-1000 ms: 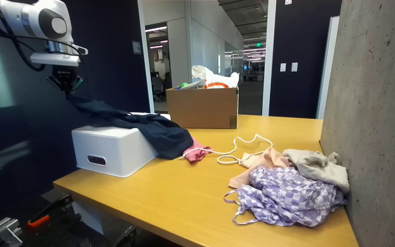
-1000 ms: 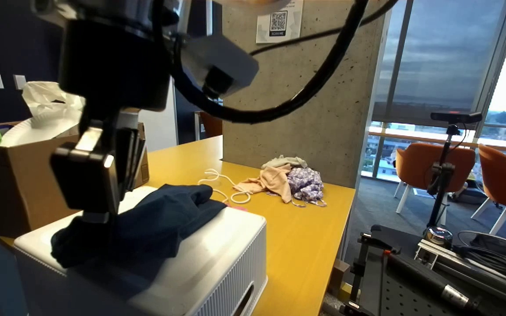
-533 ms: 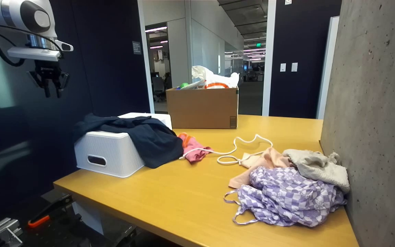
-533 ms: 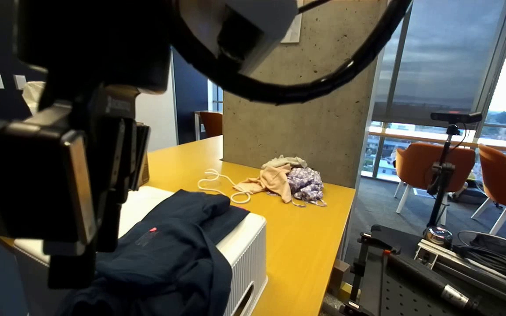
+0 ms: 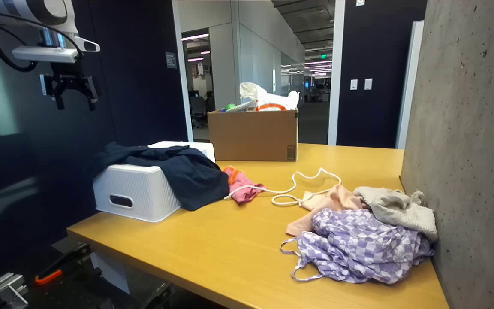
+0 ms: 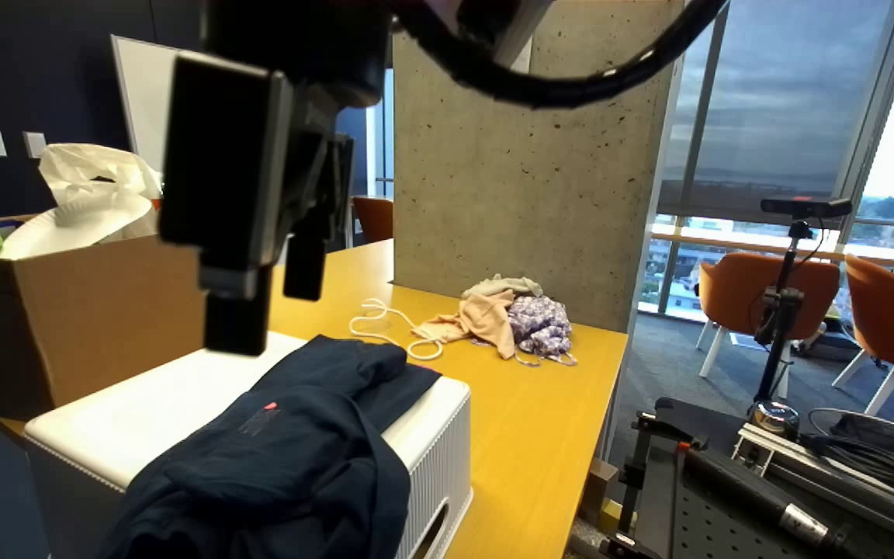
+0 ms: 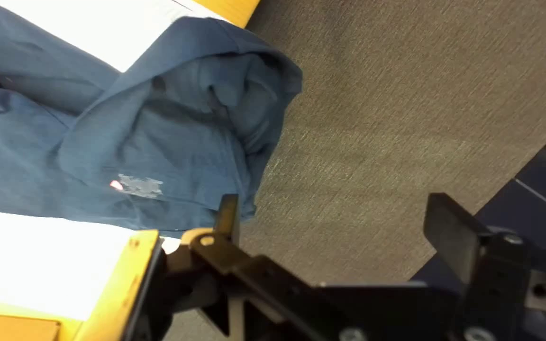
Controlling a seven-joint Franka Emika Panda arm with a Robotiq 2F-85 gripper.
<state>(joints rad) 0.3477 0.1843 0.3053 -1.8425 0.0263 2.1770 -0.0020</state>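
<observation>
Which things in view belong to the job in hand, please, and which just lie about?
Apparently in use: open tool; navy garment; white box beneath it.

Probably lying about: cardboard box; pink cloth; white cord; peach cloth; beige cloth; purple garment.

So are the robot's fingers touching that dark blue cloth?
Apart: in an exterior view, the spread fingers hang above the dark blue cloth, with dark wall showing in the gap between.

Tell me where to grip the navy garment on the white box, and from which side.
Probably by the bunched folds of the navy garment, at the end hanging past the white box, coming from above: rumpled and loose there, they look easy to pinch. The tool is higher, open and pointing down.
</observation>
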